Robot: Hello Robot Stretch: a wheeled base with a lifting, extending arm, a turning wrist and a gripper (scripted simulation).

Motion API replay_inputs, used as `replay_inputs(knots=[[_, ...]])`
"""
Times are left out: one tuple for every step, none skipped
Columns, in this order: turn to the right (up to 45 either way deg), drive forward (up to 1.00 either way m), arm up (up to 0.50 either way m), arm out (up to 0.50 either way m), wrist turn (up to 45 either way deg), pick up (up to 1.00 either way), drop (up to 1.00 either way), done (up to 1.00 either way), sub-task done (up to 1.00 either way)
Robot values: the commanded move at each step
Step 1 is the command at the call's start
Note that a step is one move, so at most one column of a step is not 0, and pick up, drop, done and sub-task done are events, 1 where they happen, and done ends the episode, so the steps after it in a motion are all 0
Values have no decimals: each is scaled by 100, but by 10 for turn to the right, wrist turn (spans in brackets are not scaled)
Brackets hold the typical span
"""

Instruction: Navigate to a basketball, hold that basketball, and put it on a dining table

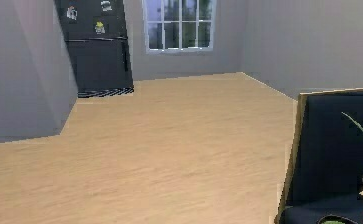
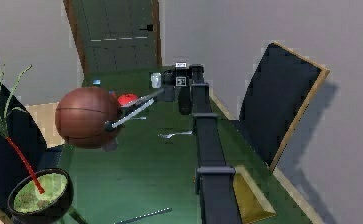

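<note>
A brown-orange basketball [image 2: 87,117] hangs at the far end of my gripper [image 2: 117,122], above the left edge of the dark green dining table [image 2: 159,170] and clear of its top; the gripper holds it. The thin fingers [image 2: 139,108] reach left from the dark gripper body beside the two white marker squares [image 2: 181,75]. The arm's dark bar [image 2: 211,150] stretches over the table from the arm side view's bottom edge.
On the table lie a small red thing [image 2: 130,100], a grey cup [image 2: 156,79], a fork [image 2: 175,132], a bowl of greens [image 2: 39,193] and a yellowish tray [image 2: 251,196]. A dark chair [image 2: 279,100] stands right of it. Ahead are wood floor [image 1: 169,140], a black fridge [image 1: 97,45], a window [image 1: 179,25] and a chair [image 1: 334,150].
</note>
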Motion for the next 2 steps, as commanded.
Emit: replay_inputs(knots=[[0,0,0,0,0,0,100,0,0],[0,0,10,0,0,0,0,0,0]])
